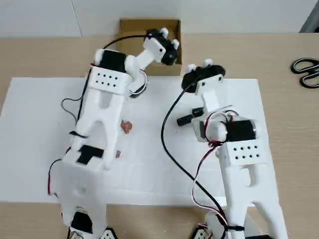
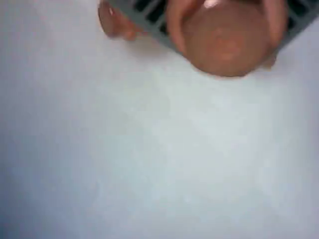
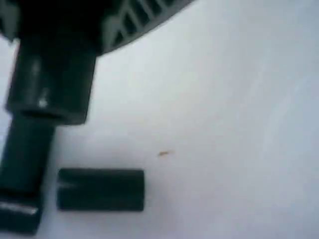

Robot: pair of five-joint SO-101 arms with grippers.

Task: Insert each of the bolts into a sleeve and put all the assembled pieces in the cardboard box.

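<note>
Black bolt (image 3: pixel 30 149) pinched by right gripper (image 3: pixel 52 45), long axis crosswise to lying sleeve (image 3: pixel 99 189); left gripper (image 2: pixel 224 20) state unclear.

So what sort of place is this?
Likely a robotics lab or hobby workbench: two white robot arms on a wooden table, a white sheet as work mat, scissors and a cardboard box nearby.

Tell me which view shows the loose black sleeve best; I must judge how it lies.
The right wrist view: the black sleeve lies full-length on the white sheet. The high view has small black parts beside an arm; which is the sleeve, I cannot tell. The left wrist view faces a brown piece.
</note>
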